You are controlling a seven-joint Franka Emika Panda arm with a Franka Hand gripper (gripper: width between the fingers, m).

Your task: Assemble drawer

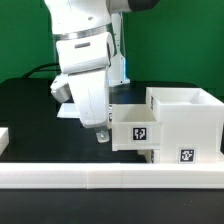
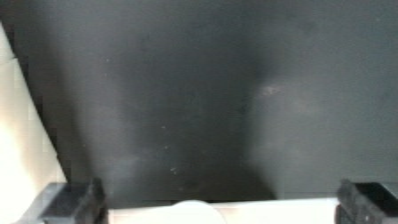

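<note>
The tool (image 1: 101, 133), fingers spread and empty, hovers just beside the drawer (image 1: 168, 125).

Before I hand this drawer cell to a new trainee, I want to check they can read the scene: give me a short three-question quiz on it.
1. True or false: the upper tray sticks out of the casing toward the exterior view's left.
2. Where is the gripper in the exterior view? A) at the upper tray's outer end B) over the casing's open top C) on the front border rail
3. Fill in: the table surface filling most of the wrist view is ____ in colour.

Key: 1 true; 2 A; 3 black. Note: whether the fingers actually touch the tray cannot be told from either view.
</note>
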